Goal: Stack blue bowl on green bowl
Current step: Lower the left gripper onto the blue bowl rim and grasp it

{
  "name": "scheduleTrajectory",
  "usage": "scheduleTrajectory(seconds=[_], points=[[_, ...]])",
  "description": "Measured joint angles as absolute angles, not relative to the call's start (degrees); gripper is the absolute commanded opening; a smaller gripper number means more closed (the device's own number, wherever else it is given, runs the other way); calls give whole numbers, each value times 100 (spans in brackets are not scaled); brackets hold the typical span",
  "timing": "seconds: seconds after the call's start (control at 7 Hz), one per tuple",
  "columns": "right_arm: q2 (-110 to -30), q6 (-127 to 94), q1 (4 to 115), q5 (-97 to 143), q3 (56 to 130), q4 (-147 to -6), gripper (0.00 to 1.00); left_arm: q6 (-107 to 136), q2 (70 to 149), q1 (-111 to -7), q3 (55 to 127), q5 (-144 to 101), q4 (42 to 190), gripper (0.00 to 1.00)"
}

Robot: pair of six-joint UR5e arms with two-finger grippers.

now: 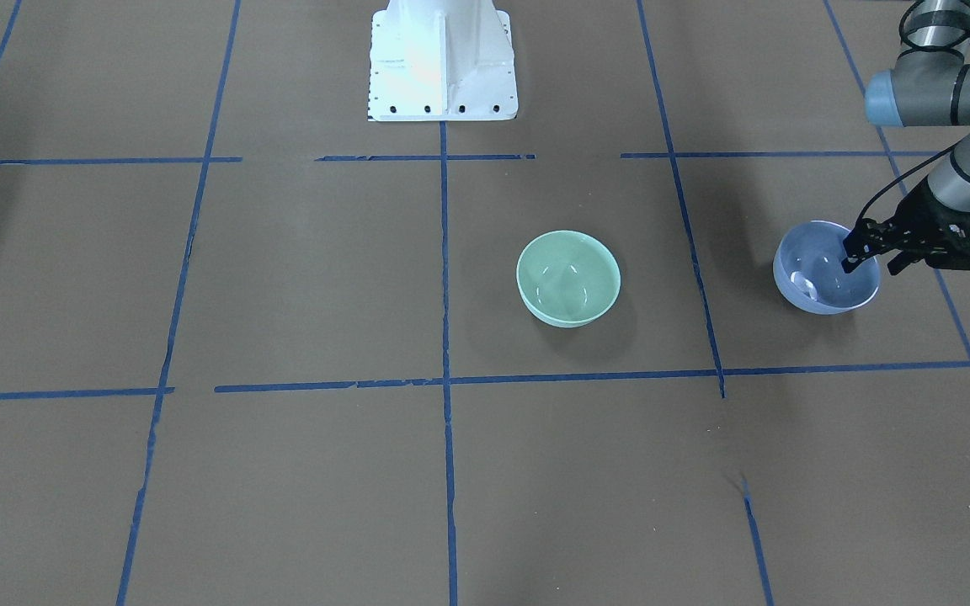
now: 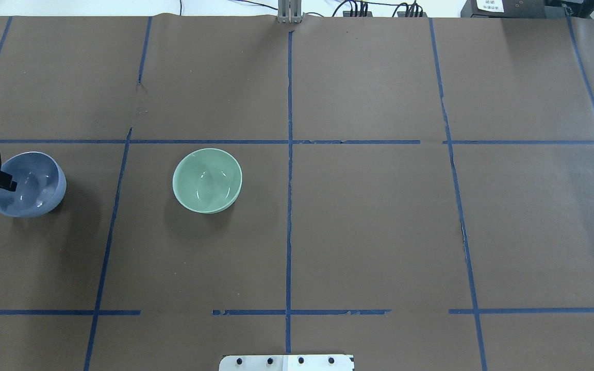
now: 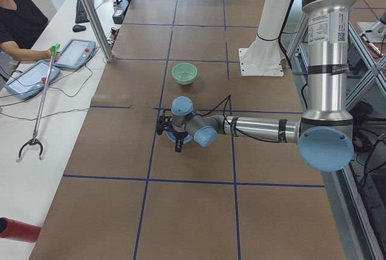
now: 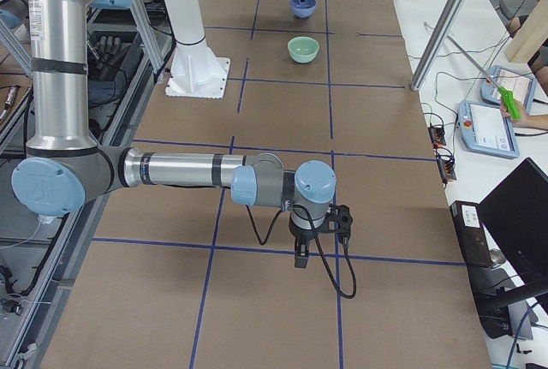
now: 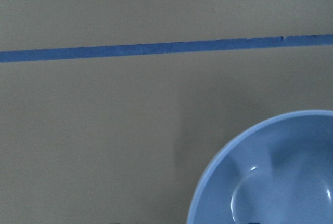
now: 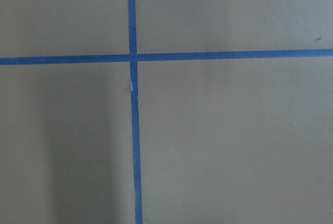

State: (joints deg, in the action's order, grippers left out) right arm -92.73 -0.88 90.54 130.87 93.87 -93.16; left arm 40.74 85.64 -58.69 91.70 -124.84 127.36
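Observation:
The blue bowl [image 1: 822,282] stands upright on the brown table at my far left; it also shows in the overhead view [image 2: 31,185] and in the left wrist view [image 5: 276,177]. The green bowl [image 1: 567,278] stands upright and empty nearer the middle [image 2: 207,180], well apart from the blue one. My left gripper [image 1: 874,263] straddles the blue bowl's outer rim, one finger inside and one outside, with a gap showing, so it looks open. My right gripper [image 4: 300,259] shows only in the exterior right view, low over bare table; it is open.
The robot's white base [image 1: 443,63] stands at the table's middle back edge. Blue tape lines [image 2: 289,154] divide the brown table into squares. Operators' tablets [image 3: 27,79] and a grabber tool lie on a side bench beyond the table.

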Motion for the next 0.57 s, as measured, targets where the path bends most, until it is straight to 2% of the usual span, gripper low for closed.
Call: scheduleTrajectory(seconds=[0.14,0.29,0.43,0.57], points=[[-9273,-88,9057,13087,9387,-9317,100,4075,8578,-5819,9135,-12487,12741,53],[-9272,-88,9060,13087,9387,-9316,100,4064,8594,-5795,9114,-12488,12743,38],[-9272,-88,9059,13087,9387,-9316,100,4032,8603,-5788,9113,-12491,12744,27],[-9273,-88,9059,13087,9387,-9316,100,3998,8607,-5787,9131,-12503,12742,7]])
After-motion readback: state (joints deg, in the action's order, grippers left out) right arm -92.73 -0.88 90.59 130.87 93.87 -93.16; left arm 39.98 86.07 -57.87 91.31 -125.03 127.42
